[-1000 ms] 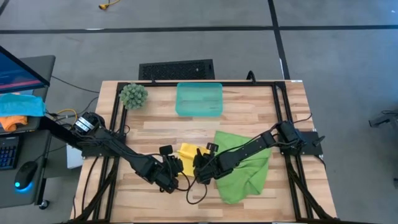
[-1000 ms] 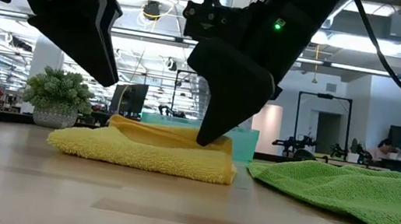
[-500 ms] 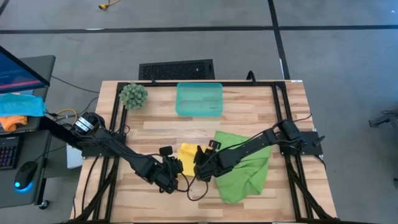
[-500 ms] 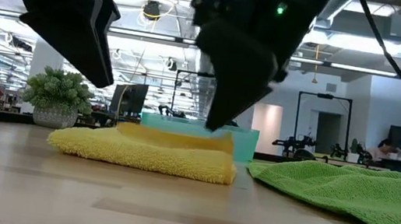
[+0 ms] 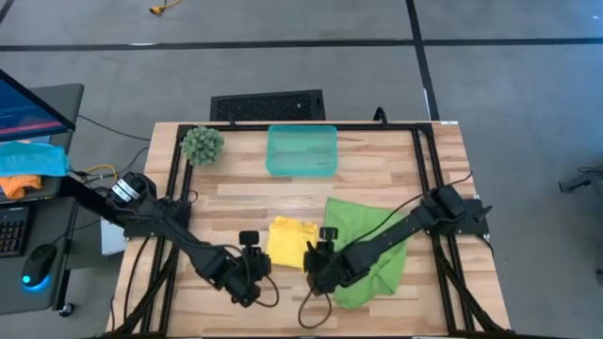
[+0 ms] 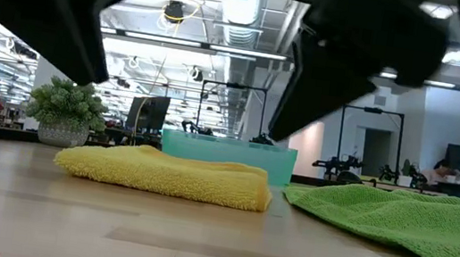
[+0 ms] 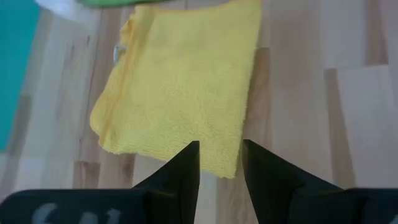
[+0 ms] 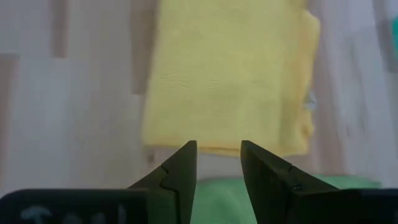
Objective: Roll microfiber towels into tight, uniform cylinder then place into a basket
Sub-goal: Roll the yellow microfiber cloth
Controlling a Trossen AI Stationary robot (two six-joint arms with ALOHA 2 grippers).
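Wooden planks of the tabletop (image 5: 236, 198) carry everything so far, and the job looks barely begun; nearest the front edge, at about seven o'clock, the left pincer (image 5: 247, 273) hangs above bare wood with its fingers a narrow gap apart and nothing between them; beside it at about five o'clock the right pincer (image 5: 318, 270) shows the same narrow gap and likewise holds nothing; each wrist view looks past its own fingers at cloth lying free beyond the tips. Just past the two pincers, near the centre, the yellow towel (image 5: 287, 242) lies folded flat into a thick pad, not a cylinder; judging by the low view, no roll has formed. Touching or nearly touching it at three o'clock, the lime green towel (image 5: 372, 240) sprawls loose and rumpled, wholly unrolled, partly under the right arm. Farther off at twelve o'clock the teal basket (image 5: 301, 150) stands with nothing in it; a fuzzy green plant (image 5: 202, 143) sits at eleven. Rolling both towels and both placements seem to remain.
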